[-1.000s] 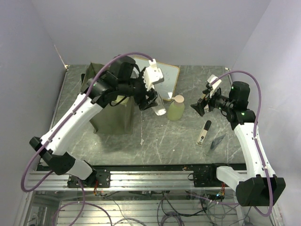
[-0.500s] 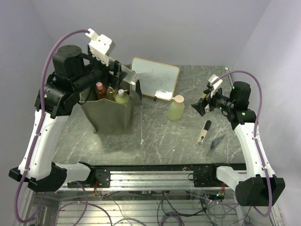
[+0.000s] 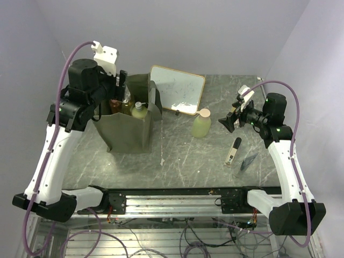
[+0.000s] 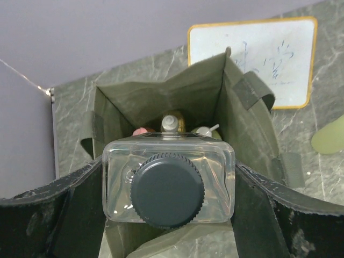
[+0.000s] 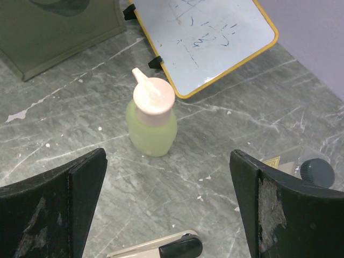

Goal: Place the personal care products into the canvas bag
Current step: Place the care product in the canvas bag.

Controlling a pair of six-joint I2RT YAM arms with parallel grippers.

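Pale walls are closing in a grey marbled surface (image 3: 183,156), w/ both arms working from its near edge. The L pincer (image 4: 169,207) is pinching a clear bottle (image 4: 168,185) by its flat sides, black cap facing the wrist cam. It is hanging the bottle right over the open mouth of the canvas bag (image 4: 161,99), prob so it drops in bottom-first w/o catching the soft rim. Below the bottle, inside the bag, other tops are showing, a white pump (image 4: 170,122) among them, so the gap it is aiming for is looking tight. The bag is standing upright at the far left of the surface, just beside the whiteboard (image 3: 177,90).

The R pincer (image 5: 169,180) is hanging spread and empty, well apart from the bag. It is pointing at a green bottle (image 5: 152,121) w/ a pink cap that is standing upright near the whiteboard's edge, seemingly lining up as the next pick. A second clear bottle (image 5: 309,167) is lying at the R side, and a cream-and-black tube (image 5: 161,248) is lying nearer the pincer. So at least two bottles are waiting outside the bag.
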